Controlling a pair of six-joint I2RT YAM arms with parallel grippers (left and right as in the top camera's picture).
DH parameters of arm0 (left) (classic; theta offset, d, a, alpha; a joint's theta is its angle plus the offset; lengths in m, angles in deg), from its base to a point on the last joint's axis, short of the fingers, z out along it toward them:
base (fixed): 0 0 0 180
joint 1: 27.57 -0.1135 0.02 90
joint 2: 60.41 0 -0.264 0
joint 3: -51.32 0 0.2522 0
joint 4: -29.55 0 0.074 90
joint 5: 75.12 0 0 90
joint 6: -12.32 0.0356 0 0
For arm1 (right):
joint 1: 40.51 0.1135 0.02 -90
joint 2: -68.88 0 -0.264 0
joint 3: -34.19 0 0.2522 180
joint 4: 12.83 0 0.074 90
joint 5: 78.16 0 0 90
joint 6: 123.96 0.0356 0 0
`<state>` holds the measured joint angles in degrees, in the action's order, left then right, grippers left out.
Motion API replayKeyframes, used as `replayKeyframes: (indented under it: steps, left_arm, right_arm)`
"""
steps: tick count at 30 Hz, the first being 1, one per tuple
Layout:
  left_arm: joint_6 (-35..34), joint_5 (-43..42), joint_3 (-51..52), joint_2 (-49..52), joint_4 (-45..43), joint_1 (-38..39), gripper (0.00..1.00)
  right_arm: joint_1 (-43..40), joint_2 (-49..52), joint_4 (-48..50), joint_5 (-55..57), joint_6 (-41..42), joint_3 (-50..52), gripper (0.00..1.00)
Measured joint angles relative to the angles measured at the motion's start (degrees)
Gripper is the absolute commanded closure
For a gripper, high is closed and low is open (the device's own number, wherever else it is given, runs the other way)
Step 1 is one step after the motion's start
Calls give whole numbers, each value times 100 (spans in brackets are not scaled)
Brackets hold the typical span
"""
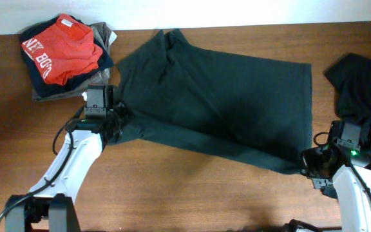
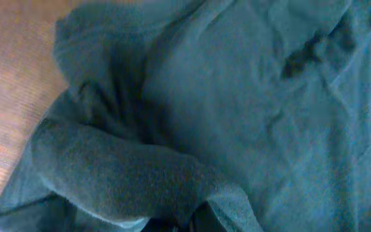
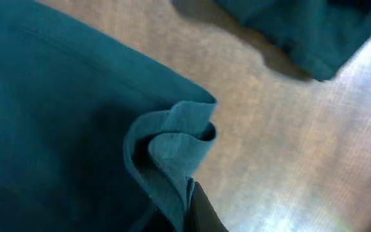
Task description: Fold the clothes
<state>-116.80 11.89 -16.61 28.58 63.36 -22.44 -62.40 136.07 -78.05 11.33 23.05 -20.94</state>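
A dark green shirt [image 1: 224, 96] lies spread across the middle of the wooden table. My left gripper [image 1: 116, 121] is at its left edge, shut on a bunched fold of the shirt [image 2: 140, 180]. My right gripper [image 1: 306, 166] is at its lower right corner, shut on the pinched hem of the shirt [image 3: 179, 154]. The fingers of both grippers are only partly hidden by cloth.
A stack of folded clothes [image 1: 63, 55] with a red and navy shirt on top sits at the back left. A dark crumpled garment [image 1: 362, 84] lies at the right edge, also seen in the right wrist view [image 3: 301, 32]. Bare table [image 1: 192, 193] runs along the front.
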Motion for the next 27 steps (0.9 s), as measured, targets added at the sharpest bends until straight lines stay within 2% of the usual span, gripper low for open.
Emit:
replayKeyframes:
  steps: [5,6,8,10,11,12,13,18,21,25,27]
  left_arm:
    - [-2,0,0,136,-496,0,96]
    - [-2,2,0,164,-595,4,89]
    - [-28,0,0,240,-765,11,59]
    - [-37,20,0,302,-881,17,55]
    - [-46,26,0,326,-911,15,48]
    - [-59,39,0,339,-922,17,26]
    - [-61,46,0,352,-922,17,22]
    - [17,68,0,365,-953,22,22]
    - [280,68,-11,367,-872,22,20]
    - [575,66,-101,337,-221,22,19]
    - [667,66,-160,199,223,22,20]
  right_arm:
    - [0,0,254,-109,2,0,96]
    - [0,0,275,-114,0,0,96]
    - [2,0,330,-136,2,0,82]
    - [44,7,387,-131,-2,0,65]
    - [76,20,428,-127,39,0,56]
    - [120,46,461,-122,26,0,50]
    - [173,83,498,-127,-7,0,49]
    - [450,254,925,-127,-127,0,47]
    - [531,256,977,-129,-448,-44,37]
    - [540,238,439,-129,-1067,-557,20]
    - [538,170,96,-184,-1464,-1047,17]
